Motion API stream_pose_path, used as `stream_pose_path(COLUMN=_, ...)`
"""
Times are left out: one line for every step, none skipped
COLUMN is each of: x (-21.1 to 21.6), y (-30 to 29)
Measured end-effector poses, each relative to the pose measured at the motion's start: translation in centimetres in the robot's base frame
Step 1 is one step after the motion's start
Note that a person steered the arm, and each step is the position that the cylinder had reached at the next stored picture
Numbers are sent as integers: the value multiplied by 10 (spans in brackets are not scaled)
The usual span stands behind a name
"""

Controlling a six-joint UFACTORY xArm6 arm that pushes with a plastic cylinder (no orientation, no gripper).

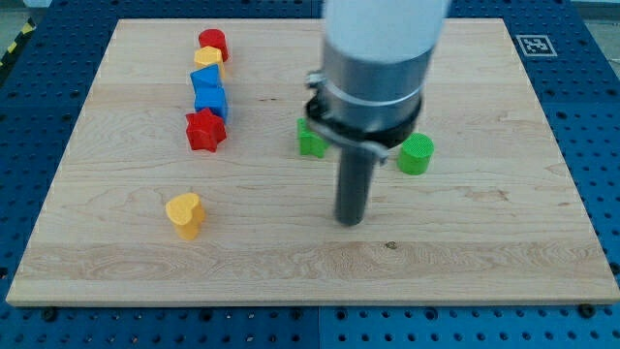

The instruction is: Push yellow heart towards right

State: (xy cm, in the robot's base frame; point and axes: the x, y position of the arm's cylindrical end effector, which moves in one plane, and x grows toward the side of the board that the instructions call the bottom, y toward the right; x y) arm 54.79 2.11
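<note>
Camera view shows a light wooden table [291, 262] with small coloured blocks on it, and I place everything relative to the yellow heart-shaped block [184, 214], because the task is about it. This yellow heart lies low on the view's left part of the table, alone, with bare wood around it. Above it, toward the view's top and a little to the right, stands a column of blocks close together: a red star-shaped block [204, 130], then two blue blocks, a cube and a triangle, then a small yellow block [207, 58], then a red block [213, 42] at the top. Further right of the heart are a green block [311, 141], half hidden behind the arm, and a green round block [416, 153].

My tip [350, 222] is the tool here; it is a plain dark rod, so it has nothing to spread or press together, and it touches no block. It stands well apart from the yellow heart, on its right side, at nearly the same height in the view. I judge this is the wrong side: to push the heart rightward, the tip must first go around it to its left.
</note>
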Motion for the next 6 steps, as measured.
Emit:
stream_pose_path(x=44, y=-60)
stream_pose_path(x=63, y=-146)
stream_pose_path(x=31, y=-219)
stream_pose_path(x=12, y=-238)
stream_pose_path(x=4, y=-222)
stream_pose_path(x=-5, y=-171)
